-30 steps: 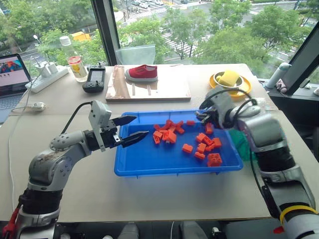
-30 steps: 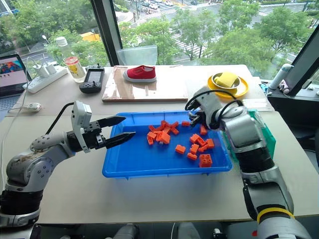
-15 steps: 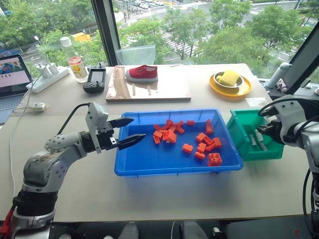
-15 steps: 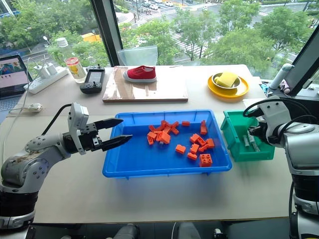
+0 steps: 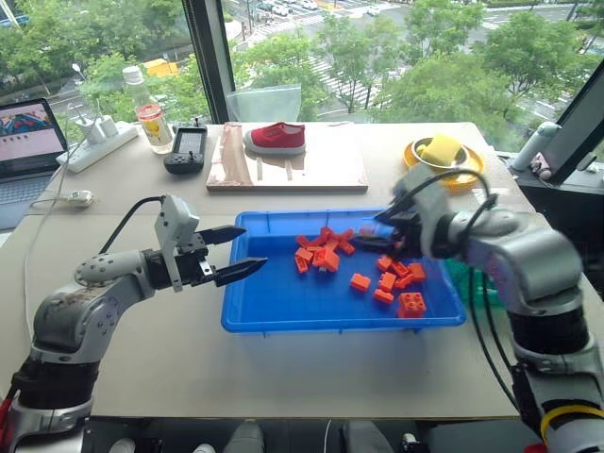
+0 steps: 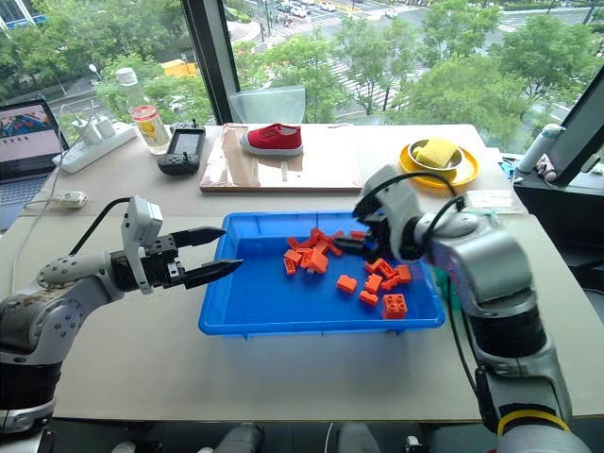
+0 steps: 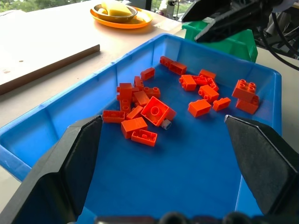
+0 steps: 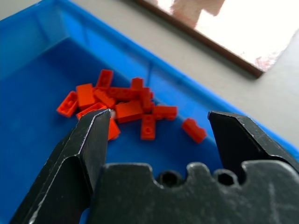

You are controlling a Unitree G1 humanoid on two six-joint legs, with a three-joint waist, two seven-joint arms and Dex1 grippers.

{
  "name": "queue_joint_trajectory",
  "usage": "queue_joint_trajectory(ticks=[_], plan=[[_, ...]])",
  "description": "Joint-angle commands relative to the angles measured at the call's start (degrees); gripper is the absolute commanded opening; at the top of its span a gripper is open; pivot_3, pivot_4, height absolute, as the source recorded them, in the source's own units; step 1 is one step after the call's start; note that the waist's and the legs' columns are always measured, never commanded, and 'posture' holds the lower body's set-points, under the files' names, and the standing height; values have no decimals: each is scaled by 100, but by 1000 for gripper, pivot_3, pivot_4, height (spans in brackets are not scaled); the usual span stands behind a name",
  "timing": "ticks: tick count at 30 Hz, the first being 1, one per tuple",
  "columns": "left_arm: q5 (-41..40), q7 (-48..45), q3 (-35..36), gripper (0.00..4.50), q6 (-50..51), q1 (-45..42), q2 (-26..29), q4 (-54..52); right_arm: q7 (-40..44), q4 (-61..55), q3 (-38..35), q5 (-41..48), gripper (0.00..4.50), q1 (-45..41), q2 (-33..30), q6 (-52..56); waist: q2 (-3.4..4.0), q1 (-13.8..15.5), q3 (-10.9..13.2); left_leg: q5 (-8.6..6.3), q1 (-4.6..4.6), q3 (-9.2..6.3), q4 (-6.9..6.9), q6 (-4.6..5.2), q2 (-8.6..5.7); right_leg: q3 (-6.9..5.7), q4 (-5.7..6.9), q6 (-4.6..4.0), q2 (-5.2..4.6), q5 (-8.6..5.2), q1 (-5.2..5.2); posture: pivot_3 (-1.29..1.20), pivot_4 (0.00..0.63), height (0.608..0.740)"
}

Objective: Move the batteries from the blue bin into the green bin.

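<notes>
The blue bin (image 5: pixel 283 300) lies in the middle of the table with several orange blocks (image 5: pixel 321 255) scattered in it. A small grey end of a battery (image 7: pixel 166 124) peeks out beside one block in the left-hand cluster. My right gripper (image 5: pixel 370 232) hangs open over the bin's far middle, pointing at that cluster, with nothing between its fingers (image 8: pixel 96 135). My left gripper (image 5: pixel 253 249) is open at the bin's left wall, also holding nothing. The green bin (image 7: pixel 233 45) stands just past the bin's right end, mostly hidden behind my right arm.
A wooden board with a red shoe (image 5: pixel 278 139) lies beyond the blue bin. A yellow plate (image 5: pixel 444 156) with a sponge sits at the far right. At the far left are a laptop (image 5: pixel 24 142), a power strip, a bottle and a black handset (image 5: pixel 186 149).
My right gripper went from the blue bin to the green bin at the right, opened there, and has swung back left over the blue bin, open. The left gripper has hardly moved.
</notes>
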Motion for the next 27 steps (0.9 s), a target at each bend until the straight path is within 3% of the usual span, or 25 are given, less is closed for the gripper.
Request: queue_joint_trajectory(ticks=[1, 15, 18, 23, 27], plan=[[-81, -395, 115, 4500, -7, 92, 319, -240, 82, 257, 175, -178, 3905, -269, 111, -449, 0, 1, 0, 0, 0, 0, 0, 0, 0, 0, 2, 0, 0, 0, -2, 0, 150, 740], [-5, -388, 138, 4500, -59, 209, 358, -318, 169, 1709, 543, -767, 3905, -643, 803, -1313, 1, -13, 0, 0, 2, -1, -2, 0, 1, 0, 9, 0, 2, 0, -4, 0, 150, 740], [-15, -357, 160, 4500, -52, 210, 356, -333, 192, 1704, 501, -784, 3162, -626, 803, -1309, 1, -17, 0, 0, 2, -1, -2, 0, 1, 0, 9, 0, 2, 0, -4, 0, 150, 740], [-36, -314, 167, 4500, -46, 185, 339, -325, 207, 1611, 400, -807, 1479, -613, 748, -1255, 1, -26, 0, 0, 3, -2, -2, 0, 2, 0, 11, 0, 3, 0, -5, 0, 150, 740], [-20, -290, 125, 4500, -67, 153, 301, -305, 169, 1449, 270, -795, 1457, -600, 696, -1177, 1, -24, 1, 0, 2, -2, -2, 0, 2, 0, 11, 0, 3, 0, -5, 0, 150, 740]])
